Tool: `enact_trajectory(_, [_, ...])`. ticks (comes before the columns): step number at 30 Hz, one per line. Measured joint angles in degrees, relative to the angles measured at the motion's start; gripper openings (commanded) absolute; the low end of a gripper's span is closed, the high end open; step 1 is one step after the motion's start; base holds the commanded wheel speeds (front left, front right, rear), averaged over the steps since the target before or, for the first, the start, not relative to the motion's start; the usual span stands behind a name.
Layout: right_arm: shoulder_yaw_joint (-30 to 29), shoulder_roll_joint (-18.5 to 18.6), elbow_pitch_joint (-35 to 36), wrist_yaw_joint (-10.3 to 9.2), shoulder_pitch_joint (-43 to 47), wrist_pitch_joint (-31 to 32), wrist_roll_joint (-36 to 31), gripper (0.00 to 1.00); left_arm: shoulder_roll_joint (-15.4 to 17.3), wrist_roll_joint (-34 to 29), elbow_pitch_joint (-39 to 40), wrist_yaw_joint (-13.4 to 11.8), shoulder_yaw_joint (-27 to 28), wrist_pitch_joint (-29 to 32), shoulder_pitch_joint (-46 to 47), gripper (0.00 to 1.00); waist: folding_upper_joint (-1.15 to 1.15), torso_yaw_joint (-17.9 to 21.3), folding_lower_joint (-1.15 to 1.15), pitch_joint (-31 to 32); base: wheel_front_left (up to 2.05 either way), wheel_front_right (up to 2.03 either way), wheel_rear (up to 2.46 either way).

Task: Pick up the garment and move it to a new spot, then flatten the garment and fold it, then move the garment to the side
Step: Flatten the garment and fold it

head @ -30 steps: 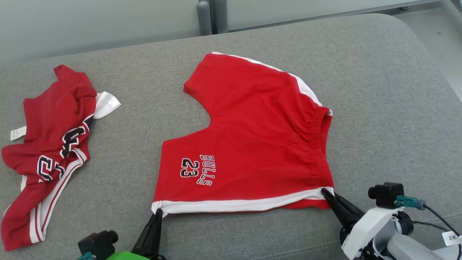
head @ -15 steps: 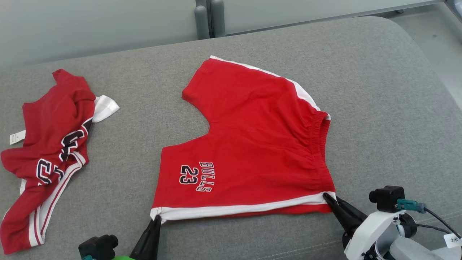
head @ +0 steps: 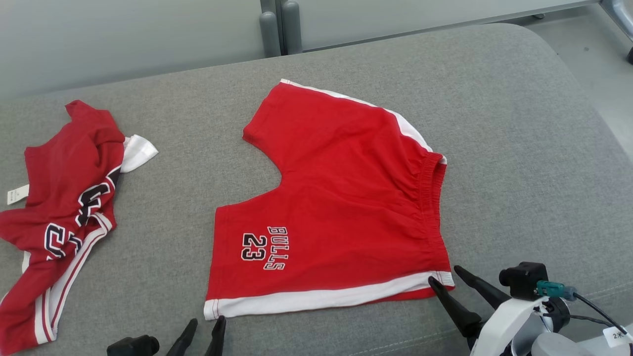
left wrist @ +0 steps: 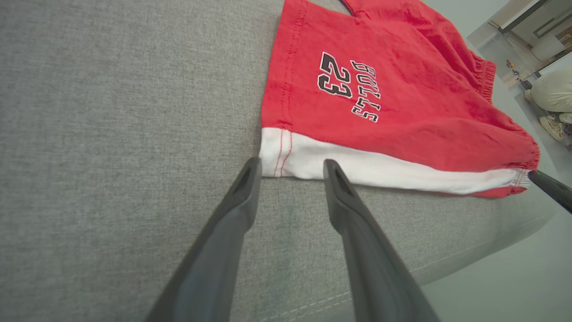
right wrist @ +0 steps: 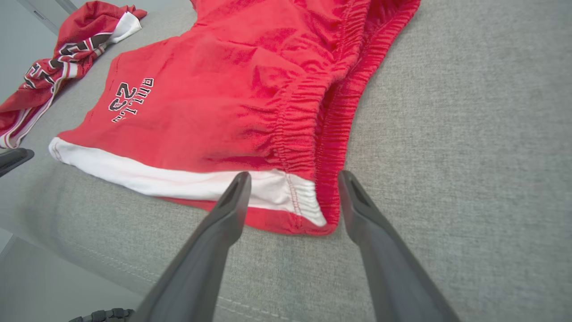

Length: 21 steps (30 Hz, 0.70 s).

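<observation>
The garment [head: 346, 198], red shorts with white side stripes and "BULLS 23" in black, lies spread on the grey cushion [head: 519, 148], waistband to the right. My left gripper [head: 206, 321] is open just short of the near left hem corner, its fingers apart from the cloth in the left wrist view [left wrist: 292, 163]. Open too is my right gripper [head: 444, 274], its fingers either side of the near waistband corner of the garment [right wrist: 232, 89] without pinching it; the right wrist view [right wrist: 293, 174] shows the gap. The logo on the garment [left wrist: 402, 103] faces up.
A second red piece, a crumpled jersey [head: 64, 198] with a white collar, lies at the cushion's left end; the right wrist view has this jersey [right wrist: 67, 49] too. The cushion's front seam [head: 385, 341] runs just behind my fingers. Pale floor [head: 593, 54] lies beyond the right end.
Both grippers have opened and let go of the shorts' near corners, and the near edge has settled on the cushion. The camera has shifted a little.
</observation>
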State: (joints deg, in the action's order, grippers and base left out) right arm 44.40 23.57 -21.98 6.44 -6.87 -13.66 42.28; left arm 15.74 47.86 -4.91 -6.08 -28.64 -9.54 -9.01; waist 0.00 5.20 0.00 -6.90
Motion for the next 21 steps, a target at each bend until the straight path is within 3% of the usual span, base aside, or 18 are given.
enact_trajectory(9, [-4.1,2.0,1.9,-2.14,1.5,-0.4,0.0,1.00,2.0,-2.7,2.0,-0.5,1.8,0.3,-1.1,1.00,0.00,0.6,0.00,0.7,0.00,0.00,0.00])
enact_trajectory(21, [-13.1,2.0,7.4,-7.94,0.3,-0.5,-4.3,1.00,0.4,-8.9,5.2,-0.8,7.2,-4.2,0.9,1.00,0.00,0.9,0.00,4.5,0.00,0.00,0.00])
